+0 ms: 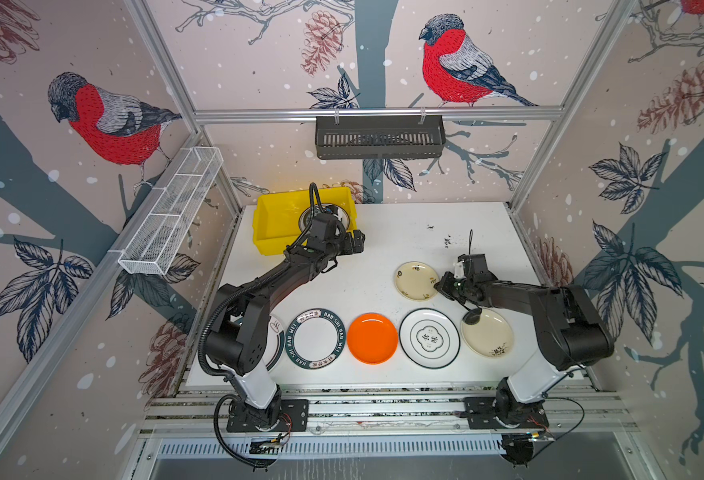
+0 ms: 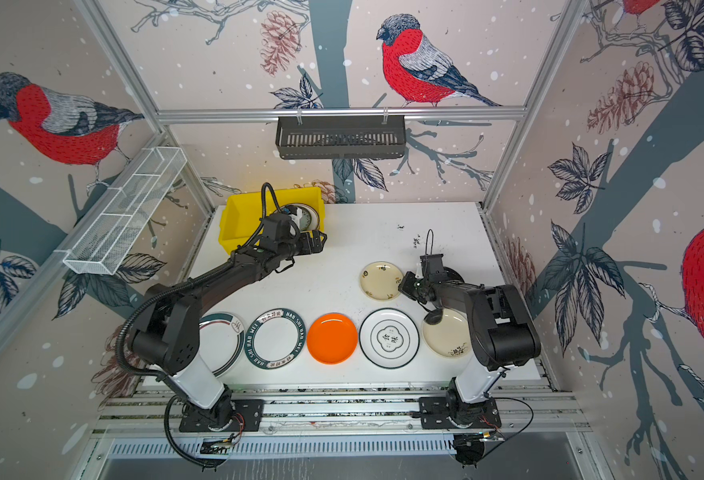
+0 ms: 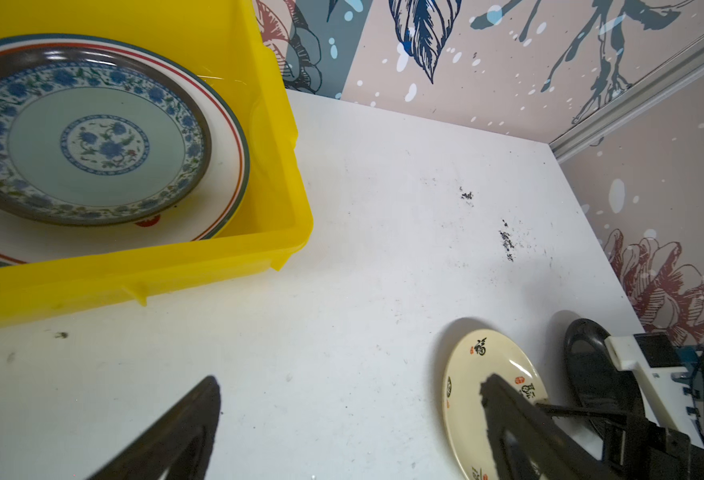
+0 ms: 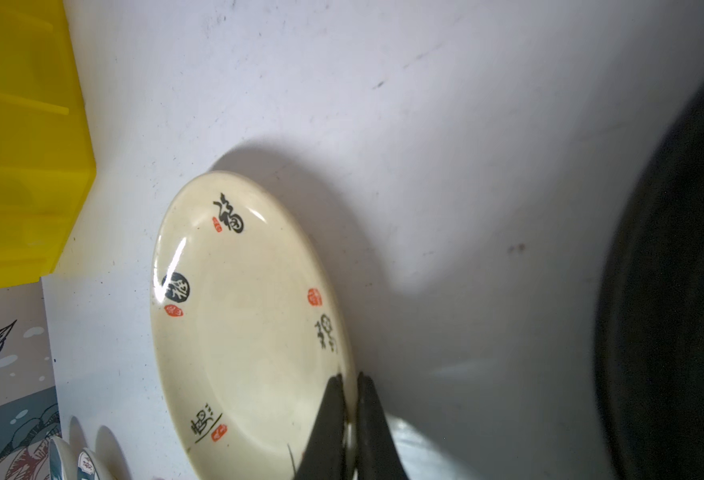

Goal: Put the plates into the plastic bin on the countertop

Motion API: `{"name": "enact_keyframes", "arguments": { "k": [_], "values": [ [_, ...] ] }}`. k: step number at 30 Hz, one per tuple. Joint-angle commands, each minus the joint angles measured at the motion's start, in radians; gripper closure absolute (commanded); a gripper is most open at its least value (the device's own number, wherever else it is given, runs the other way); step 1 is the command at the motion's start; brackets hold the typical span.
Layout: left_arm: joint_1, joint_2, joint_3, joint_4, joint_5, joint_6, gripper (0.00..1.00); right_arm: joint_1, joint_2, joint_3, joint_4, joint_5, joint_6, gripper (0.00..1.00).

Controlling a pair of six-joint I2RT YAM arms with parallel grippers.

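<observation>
1. The right gripper (image 4: 348, 382) is clenched on the rim of the cream plate (image 4: 242, 324), which lies toward the right edge of the countertop (image 1: 383, 249)
2. The plastic bin (image 1: 265, 243) sits at the far left corner, diagonally away from those jaws
3. The left gripper (image 1: 354, 243) hangs released beside the bin, much nearer it

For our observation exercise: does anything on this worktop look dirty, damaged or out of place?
Two patches of dark specks soil the white countertop towards its far right, beyond the cream plate that the right hand pinches by its rim. Otherwise nothing looks broken or spilled.
</observation>
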Motion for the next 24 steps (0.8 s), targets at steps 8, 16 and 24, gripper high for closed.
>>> {"name": "enact_keyframes", "arguments": {
  "k": [8,16,24],
  "values": [
    [0.044,-0.016,0.086,-0.093,-0.350,0.147,0.03,0.002,-0.046,0.007,-0.087,0.039,-0.029,0.95],
    [0.044,0.129,0.346,-0.443,-0.332,0.285,0.03,0.003,-0.132,0.026,-0.136,0.036,-0.048,0.95],
    [0.045,0.277,0.498,-0.562,-0.140,0.292,0.12,0.003,-0.192,0.031,-0.162,0.019,-0.061,0.96]
  ]
}}
